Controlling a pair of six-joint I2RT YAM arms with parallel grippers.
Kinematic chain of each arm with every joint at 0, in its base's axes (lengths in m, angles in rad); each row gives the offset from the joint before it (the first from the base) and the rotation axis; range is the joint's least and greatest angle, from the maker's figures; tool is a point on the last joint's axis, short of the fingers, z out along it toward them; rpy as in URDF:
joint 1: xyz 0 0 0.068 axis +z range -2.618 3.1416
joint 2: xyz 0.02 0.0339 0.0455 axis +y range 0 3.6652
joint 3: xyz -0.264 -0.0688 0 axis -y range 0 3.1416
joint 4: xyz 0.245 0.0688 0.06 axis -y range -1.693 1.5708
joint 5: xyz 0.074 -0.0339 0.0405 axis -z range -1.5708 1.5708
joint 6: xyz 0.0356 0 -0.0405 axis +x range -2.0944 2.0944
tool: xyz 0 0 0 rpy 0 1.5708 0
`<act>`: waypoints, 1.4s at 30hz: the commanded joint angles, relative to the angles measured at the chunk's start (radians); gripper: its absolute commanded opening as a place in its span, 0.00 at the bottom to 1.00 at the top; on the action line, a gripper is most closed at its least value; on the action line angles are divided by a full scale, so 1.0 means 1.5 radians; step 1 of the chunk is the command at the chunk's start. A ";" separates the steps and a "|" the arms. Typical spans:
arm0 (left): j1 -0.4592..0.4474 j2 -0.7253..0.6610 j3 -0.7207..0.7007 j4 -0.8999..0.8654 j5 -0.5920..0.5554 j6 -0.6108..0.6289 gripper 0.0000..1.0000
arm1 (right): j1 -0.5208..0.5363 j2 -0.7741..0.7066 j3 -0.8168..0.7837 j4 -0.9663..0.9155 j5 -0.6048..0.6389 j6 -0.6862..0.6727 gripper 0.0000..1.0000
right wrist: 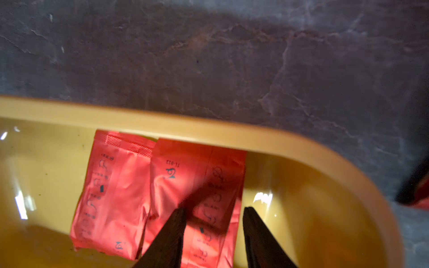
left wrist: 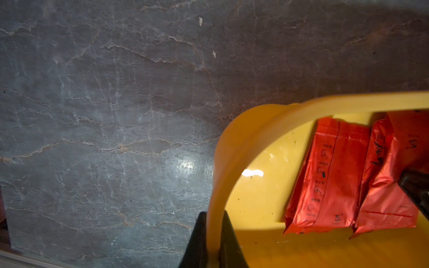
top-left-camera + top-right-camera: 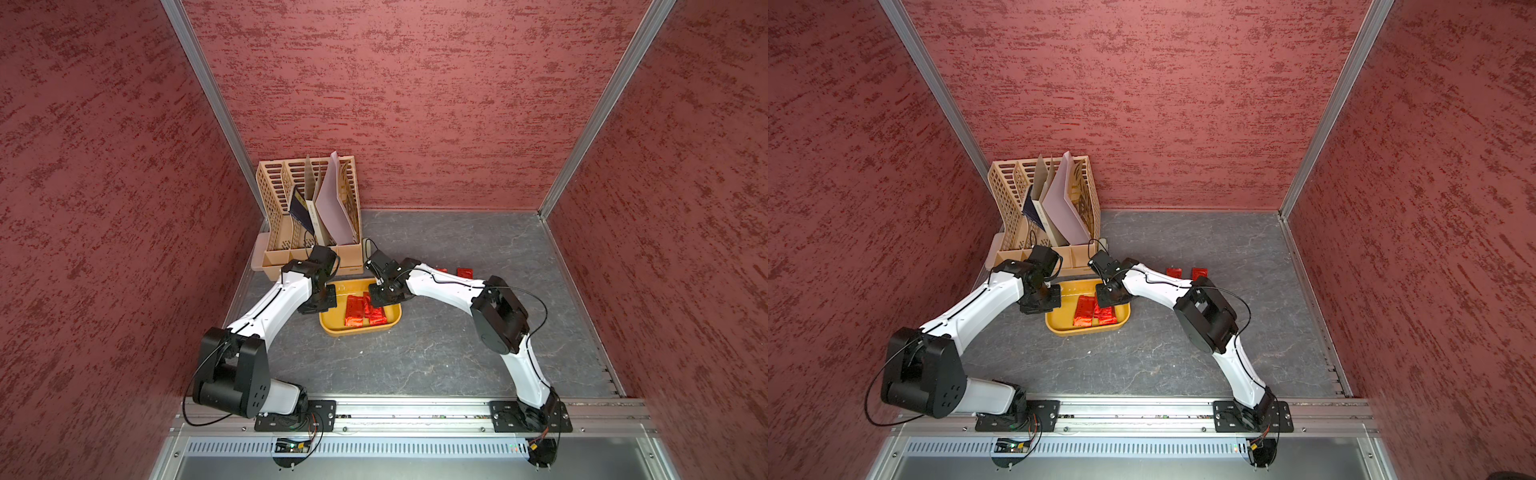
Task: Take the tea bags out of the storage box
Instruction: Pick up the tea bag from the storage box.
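Observation:
The mustard-yellow storage box (image 3: 361,330) (image 3: 1084,331) sits mid-table. My left gripper (image 2: 213,214) (image 3: 328,297) is shut on its left wall, one finger inside and one outside the rim (image 2: 232,143). Red foil tea bags lie inside: one flat (image 1: 111,197) (image 2: 329,181) (image 3: 355,311), others overlapping beside it (image 1: 192,176) (image 2: 390,197) (image 3: 376,316). My right gripper (image 1: 214,210) (image 3: 380,305) is down in the box, open, with the overlapping sachets' edge between its fingers and one finger over the yellow floor. Two tea bags (image 3: 1174,272) (image 3: 1200,273) lie on the table behind the right arm.
A beige slotted file rack (image 3: 291,187) (image 3: 1013,187) holding folders stands at the back left, just behind the box. Red textured walls enclose the grey marbled table (image 3: 457,345) on three sides. A metal rail (image 3: 415,419) runs along the front edge.

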 commanded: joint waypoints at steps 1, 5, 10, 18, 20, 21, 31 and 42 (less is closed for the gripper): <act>0.000 0.002 0.002 0.001 -0.011 0.000 0.00 | 0.003 -0.017 -0.021 0.057 -0.035 0.008 0.42; 0.000 0.001 0.002 0.002 -0.010 0.001 0.00 | 0.001 -0.029 -0.043 0.094 -0.060 0.013 0.34; 0.000 0.001 0.002 0.001 -0.010 0.001 0.00 | -0.002 -0.032 -0.054 0.112 -0.074 0.011 0.28; 0.002 0.000 0.002 0.001 -0.010 0.001 0.00 | -0.015 -0.073 -0.098 0.158 -0.099 0.015 0.17; 0.002 -0.001 0.002 0.001 -0.010 0.001 0.00 | -0.018 -0.082 -0.108 0.168 -0.105 0.019 0.12; 0.003 -0.001 0.001 0.001 -0.010 0.001 0.00 | -0.020 -0.087 -0.114 0.174 -0.108 0.022 0.10; 0.003 -0.002 0.001 0.001 -0.011 0.000 0.00 | -0.029 -0.161 -0.164 0.216 -0.128 0.042 0.00; 0.008 -0.009 0.000 0.001 -0.015 -0.003 0.00 | -0.108 -0.363 -0.301 0.247 -0.156 0.083 0.00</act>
